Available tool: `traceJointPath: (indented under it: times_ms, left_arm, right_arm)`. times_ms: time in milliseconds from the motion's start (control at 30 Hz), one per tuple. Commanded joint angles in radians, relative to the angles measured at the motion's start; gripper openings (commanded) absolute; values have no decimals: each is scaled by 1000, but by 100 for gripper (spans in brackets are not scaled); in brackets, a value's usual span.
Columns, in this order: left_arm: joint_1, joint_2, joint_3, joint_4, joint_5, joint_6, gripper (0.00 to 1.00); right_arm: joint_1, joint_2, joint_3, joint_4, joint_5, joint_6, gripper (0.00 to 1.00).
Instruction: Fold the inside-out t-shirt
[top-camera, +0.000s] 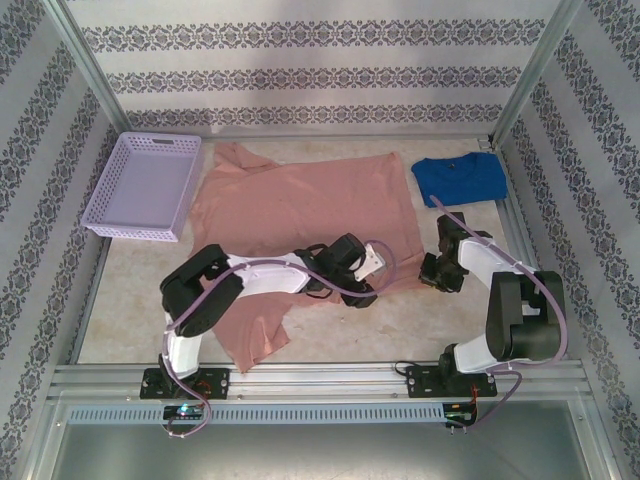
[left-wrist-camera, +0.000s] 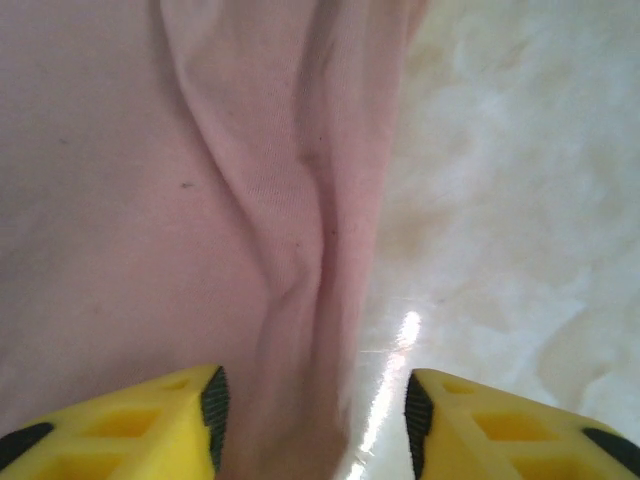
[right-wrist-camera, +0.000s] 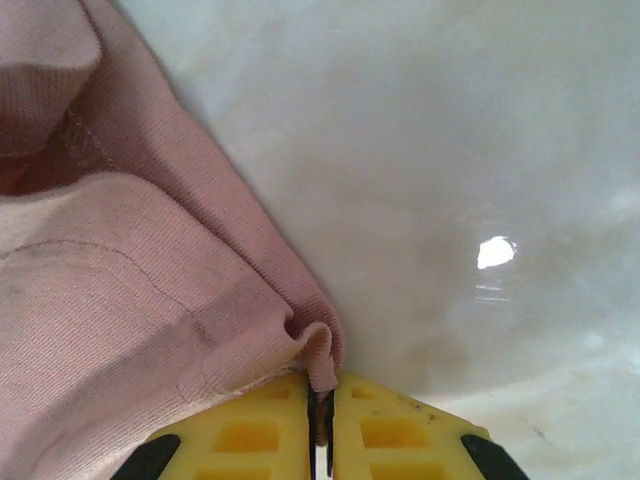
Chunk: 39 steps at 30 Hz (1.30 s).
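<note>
- Counter (top-camera: 400, 330): pale, marbled and glossy, walled with patterned paper. Both arms are bolted at its near edge.
- Inside-out t-shirt (top-camera: 300, 205): salmon-pink, lying rumpled across the middle of the counter. Its back-left corner is just beside the basket, and a flap runs toward the near edge under the left arm. The right wrist view shows stitched seams on its upper face (right-wrist-camera: 120, 300).
- Lilac basket (top-camera: 143, 185): at the back left, a shallow tray with perforated walls. Its latticed floor is visible from wall to wall.
- Blue t-shirt (top-camera: 460, 180): a compact folded bundle at the back right, lying on the counter apart from the pink cloth.
- Left hand (left-wrist-camera: 315, 410): yellow fingers (left-wrist-camera: 150, 420) spread, straddling a raised ridge of pink fabric (left-wrist-camera: 290, 250) at the shirt's edge. The pads stand clear of the cloth on both sides.
- Right hand (right-wrist-camera: 321, 410): fingers pressed together, pinching a small fold at the shirt's right-hand edge, low over the bare counter.
</note>
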<state>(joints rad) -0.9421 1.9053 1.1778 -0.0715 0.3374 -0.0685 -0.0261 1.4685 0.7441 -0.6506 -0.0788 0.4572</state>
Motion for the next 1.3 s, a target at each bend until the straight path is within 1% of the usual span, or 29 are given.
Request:
traceJointPath:
  times_ms: [0, 100, 200, 300, 367, 433, 467, 533, 600, 633, 667, 733, 833, 933, 1033, 1267]
  left_arm:
    - [12, -140, -57, -9, 23, -81, 55]
    - [58, -259, -139, -40, 11, -161, 57]
    - [138, -385, -221, -147, -66, -249, 58]
    - [263, -489, -272, -277, -134, -318, 60]
    - [373, -536, -296, -332, -168, -353, 61]
    - [479, -555, -312, -333, -168, -372, 62]
    - [532, -554, -315, -325, -168, -379, 63]
    - [618, -532, -305, -292, -167, -386, 64]
    - [694, -482, -276, -251, -159, -385, 65]
    - [729, -434, -250, -234, -158, -386, 65]
    - [756, -393, -222, -215, -153, -387, 65]
    - [804, -300, -167, -183, -126, -397, 65]
    - [853, -173, -75, -168, -120, -406, 66]
    - [882, -70, 5, -174, -132, -412, 66]
    - [897, 15, 84, -193, -118, -420, 66]
    - [898, 151, 213, -263, -128, -388, 66]
  right_arm:
    - [-29, -27, -21, -52, 72, -9, 13]
    - [-46, -50, -26, -59, 93, 2, 13]
    - [-57, -76, -26, -71, 124, 12, 18]
    - [-57, -140, -38, -77, 148, 28, 24]
    - [-47, -229, -49, -75, 146, 40, 31]
    - [-6, -333, -54, -35, 134, 37, 37]
    - [38, -380, -54, 4, 132, 31, 40]
    - [142, -404, -46, 117, 115, 0, 46]
    - [230, -339, -8, 219, 103, -22, 50]
    - [253, -269, 25, 268, 78, -25, 52]
    - [261, -192, 67, 303, 35, -19, 52]
    - [262, -52, 137, 383, -12, -1, 53]
    - [259, 134, 247, 472, -23, 17, 54]
    - [246, 297, 376, 477, -21, 60, 53]
    - [237, 420, 491, 428, -15, 93, 51]
    - [194, 565, 604, 372, -10, 152, 48]
